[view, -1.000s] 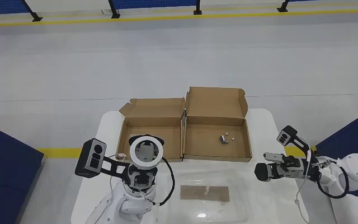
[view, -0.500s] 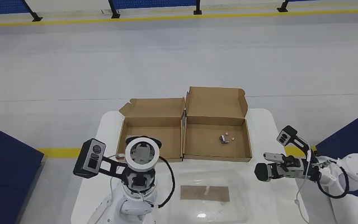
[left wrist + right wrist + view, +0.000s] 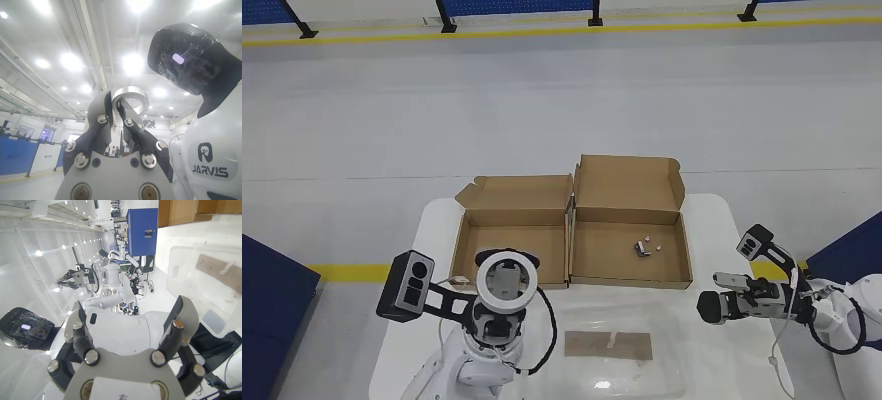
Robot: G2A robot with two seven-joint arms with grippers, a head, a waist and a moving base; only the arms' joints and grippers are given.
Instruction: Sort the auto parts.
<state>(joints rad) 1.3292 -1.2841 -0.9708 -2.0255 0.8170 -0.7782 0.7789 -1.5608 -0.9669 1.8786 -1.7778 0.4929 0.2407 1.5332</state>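
The left gripper has its catch: fingers pinched together on the wall of a shiny metal ring, one finger outside the band, the other inside the hole, and the ring stands up past the fingertips toward the ceiling lights. From above, the ring sits in the lower left of the frame, raised over the near left part of the white counter, and in the picture it overlaps the front edge of the left cardboard box. Over in the lower right, the right gripper hangs over the counter's right edge, its two fingers spread wide apart with nothing between them and nothing touched. It points in toward the clear plastic bin. That bin lies at the bottom middle of the frame on the near side of the counter, with a brown card flat on its floor. Behind it the two open boxes stand side by side, touching, flaps up. The right cardboard box holds a few small pale parts clustered in its right half. The left one's floor is partly hidden behind the ring, and what shows of it is bare cardboard.
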